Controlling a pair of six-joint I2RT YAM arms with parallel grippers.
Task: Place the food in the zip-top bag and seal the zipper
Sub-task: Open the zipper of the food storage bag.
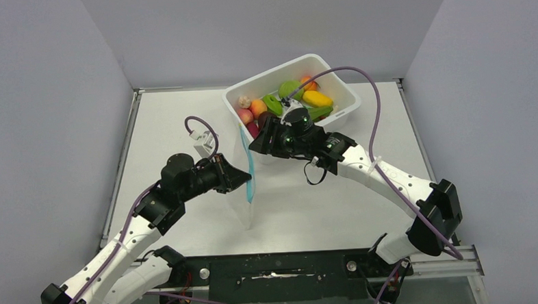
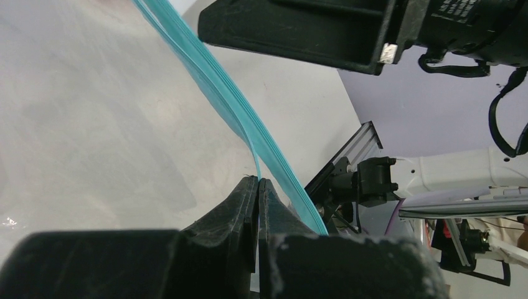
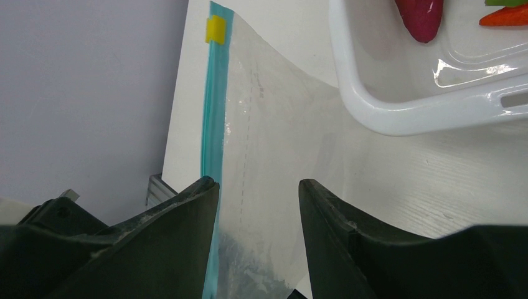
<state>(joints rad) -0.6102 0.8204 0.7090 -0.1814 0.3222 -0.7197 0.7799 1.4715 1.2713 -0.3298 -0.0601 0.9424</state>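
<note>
Left claw (image 2: pixel 258 180): pressed together, apparently pinching zipper (image 2: pixel 240 118) | right claw (image 3: pixel 256 184): spread beside zip-top bag (image 3: pixel 280 124) | handling: light, limp, slippery; grip stiffer rim.

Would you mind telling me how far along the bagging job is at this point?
Nothing is bagged yet: the toy food lies in the white tub and the zip-top bag looks empty. In hand: the left gripper pinches the blue zipper, and the right gripper is beside the bag, jaws open. Left: loading and sealing.
</note>
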